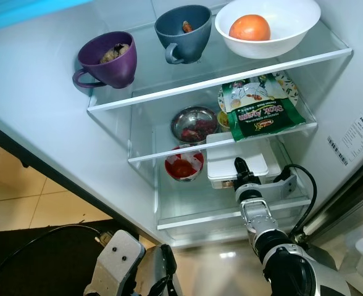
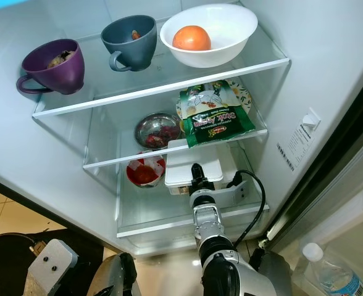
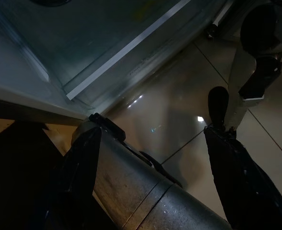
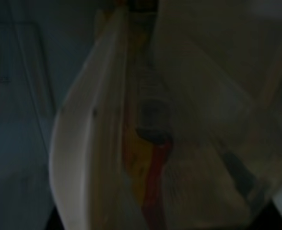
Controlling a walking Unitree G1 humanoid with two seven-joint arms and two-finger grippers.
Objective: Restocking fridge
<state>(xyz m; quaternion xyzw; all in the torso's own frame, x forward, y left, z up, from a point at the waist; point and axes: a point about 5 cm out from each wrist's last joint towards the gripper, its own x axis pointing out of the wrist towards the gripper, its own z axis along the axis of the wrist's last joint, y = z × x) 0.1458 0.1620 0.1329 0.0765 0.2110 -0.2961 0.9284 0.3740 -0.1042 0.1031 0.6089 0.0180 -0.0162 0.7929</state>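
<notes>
The right arm is stretched forward into the fridge, its right gripper (image 1: 237,179) met at the near edge of the white lidded container (image 1: 236,161) on the lowest shelf (image 1: 187,217). The container's long axis runs across the shelf. Whether the fingers clamp it cannot be told; the wrist view is blurred. The left gripper (image 3: 150,158) is held low, spread wide.

The fridge interior (image 1: 58,123) is evenly and brightly lit; both eye views are sharp, with shelf edges bowed toward the frame borders. Glare spots are seen on the glossy floor (image 3: 179,124) in the dim, shadowed left wrist view. The right wrist view is dark and heavily blurred.
</notes>
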